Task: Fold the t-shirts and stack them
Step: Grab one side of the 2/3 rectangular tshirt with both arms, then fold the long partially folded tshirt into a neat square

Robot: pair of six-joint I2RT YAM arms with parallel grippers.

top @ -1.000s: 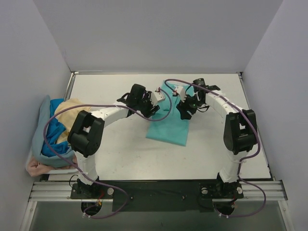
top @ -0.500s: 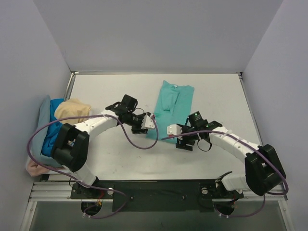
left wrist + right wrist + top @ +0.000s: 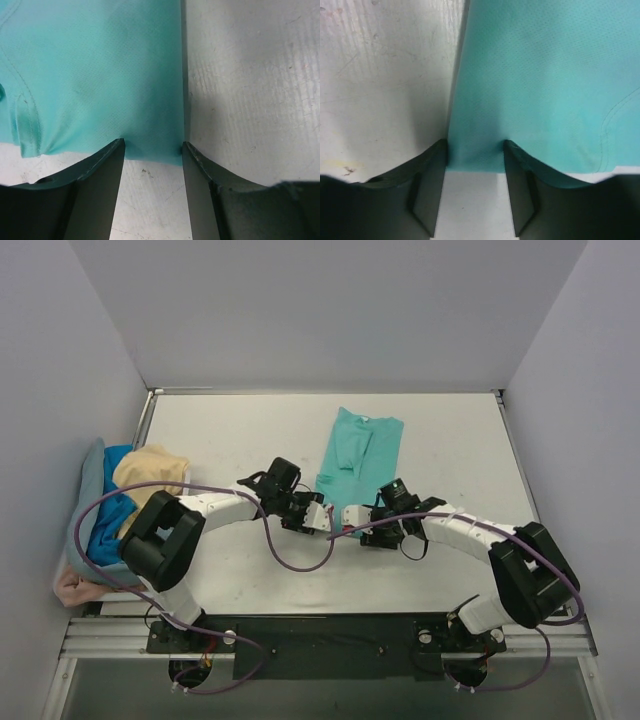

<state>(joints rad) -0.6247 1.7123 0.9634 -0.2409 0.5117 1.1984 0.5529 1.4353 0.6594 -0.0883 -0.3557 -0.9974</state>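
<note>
The teal-green t-shirt lies folded lengthwise toward 12 o'clock; the left gripper and right gripper, jaws part-open, straddle its 6 o'clock hem, gripping nothing; the other t-shirts sit heaped at 9 o'clock, seemingly unfolded.

Our two arms: white links, black joints.
We identify the left arm and right arm by white tubular links between bulky black joint housings. A purple cable loops loosely along each. The bases bolt to a black plate on a silver rail. The fingers are dark, curved, tapering blades.
</note>
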